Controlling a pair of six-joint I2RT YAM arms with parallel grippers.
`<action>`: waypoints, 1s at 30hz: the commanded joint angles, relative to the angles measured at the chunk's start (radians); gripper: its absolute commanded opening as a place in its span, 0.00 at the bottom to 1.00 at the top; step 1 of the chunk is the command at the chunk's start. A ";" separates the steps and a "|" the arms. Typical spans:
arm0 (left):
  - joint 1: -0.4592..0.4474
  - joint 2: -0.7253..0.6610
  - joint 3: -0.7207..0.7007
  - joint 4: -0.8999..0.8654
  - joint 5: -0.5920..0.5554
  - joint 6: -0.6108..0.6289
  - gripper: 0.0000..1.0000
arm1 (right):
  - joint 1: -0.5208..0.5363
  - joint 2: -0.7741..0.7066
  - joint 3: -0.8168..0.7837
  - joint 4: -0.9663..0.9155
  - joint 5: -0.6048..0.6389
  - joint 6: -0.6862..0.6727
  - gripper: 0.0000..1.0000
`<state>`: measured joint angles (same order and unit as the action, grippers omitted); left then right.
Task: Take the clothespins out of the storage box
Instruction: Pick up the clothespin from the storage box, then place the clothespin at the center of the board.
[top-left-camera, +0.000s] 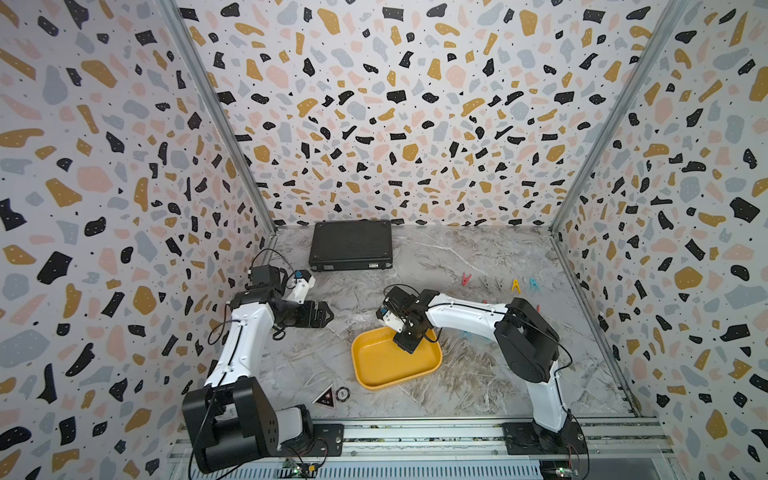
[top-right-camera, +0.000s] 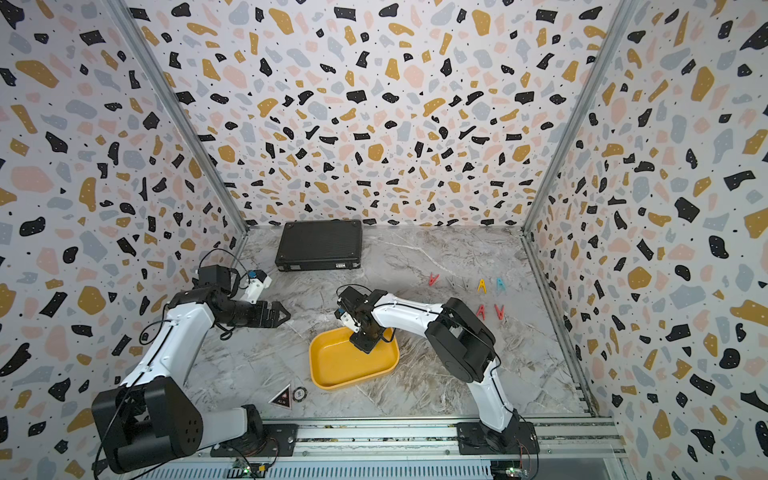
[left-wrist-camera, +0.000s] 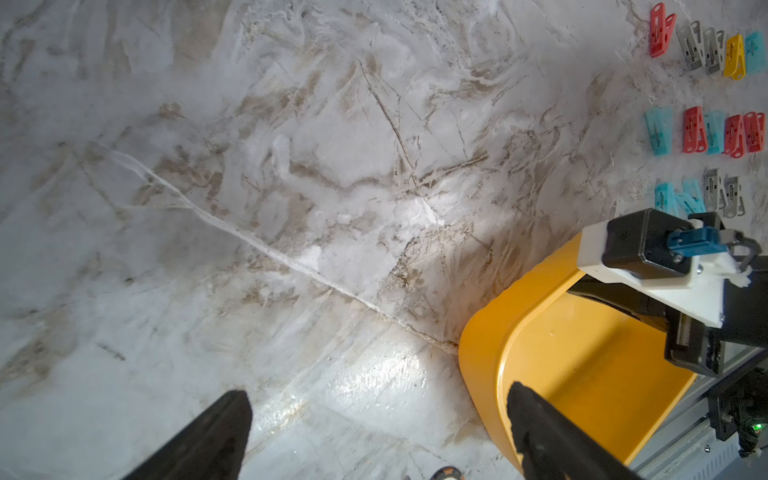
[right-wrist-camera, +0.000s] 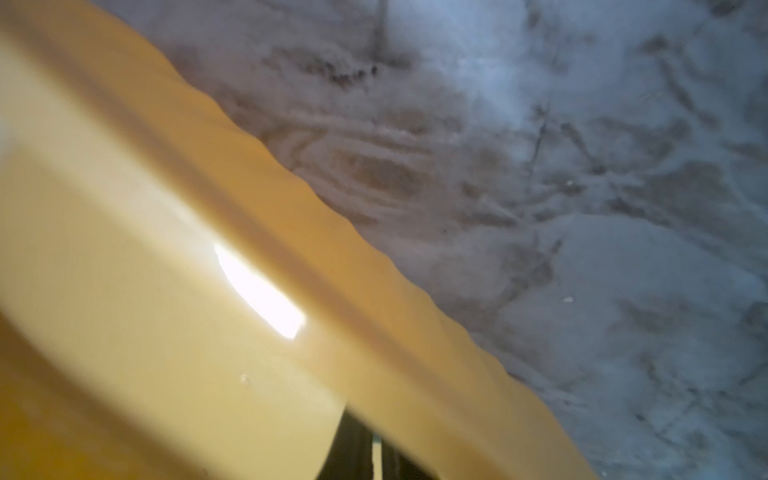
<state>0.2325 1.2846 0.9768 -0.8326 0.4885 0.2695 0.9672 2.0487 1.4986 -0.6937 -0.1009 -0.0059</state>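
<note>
Right gripper (top-left-camera: 409, 348) is clamped shut inside the storage box (top-left-camera: 382, 365); can't tell on what. Left gripper (top-left-camera: 329, 315) hangs wide open. Clothespins (left-wrist-camera: 693, 129) sit in rows outside, so probably nearly done.

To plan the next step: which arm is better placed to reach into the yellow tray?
Right. The right gripper is down inside the storage box, shut; the left gripper hangs open, apart from it.

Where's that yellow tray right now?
In both top views the yellow tray sits on the marble tabletop, near the front middle; the right gripper reaches into its far right corner.
</note>
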 joint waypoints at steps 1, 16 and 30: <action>-0.004 -0.019 -0.008 0.008 0.012 0.011 1.00 | 0.018 -0.073 -0.011 -0.007 -0.004 -0.019 0.00; -0.004 -0.014 -0.004 0.002 0.033 0.013 1.00 | -0.020 -0.389 -0.091 -0.043 0.012 0.114 0.00; -0.004 0.002 0.003 -0.007 0.056 0.014 1.00 | -0.494 -0.649 -0.382 -0.138 0.021 0.252 0.00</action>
<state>0.2325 1.2850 0.9768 -0.8345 0.5190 0.2729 0.5247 1.4445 1.1404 -0.7662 -0.0746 0.2108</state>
